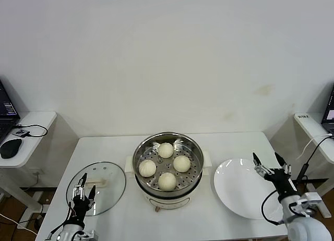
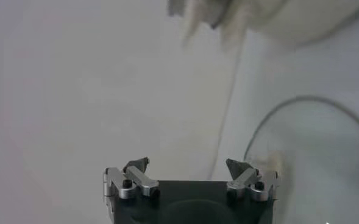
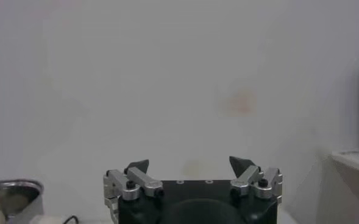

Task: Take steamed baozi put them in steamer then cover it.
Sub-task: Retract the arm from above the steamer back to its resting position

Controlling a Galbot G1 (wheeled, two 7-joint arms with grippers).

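Several cream-white baozi [image 1: 166, 150] [image 1: 181, 163] [image 1: 147, 168] lie on the perforated tray inside the shiny steamer [image 1: 197, 156] at the table's middle. The clear glass cover [image 1: 112, 184] with its cream handle [image 1: 99, 182] lies flat on the table left of the steamer. My left gripper [image 1: 82, 188] is open and empty over the cover's near left edge; the cover's rim shows in the left wrist view [image 2: 301, 122]. My right gripper [image 1: 270, 163] is open and empty above the far right side of the white plate [image 1: 235, 191]. The steamer's edge shows in the right wrist view [image 3: 11, 195].
A side table [image 1: 31, 121] at the left holds a mouse [image 1: 10, 147] and cables. Another side surface [image 1: 313, 131] with a cable stands at the right. A white wall is close behind the table.
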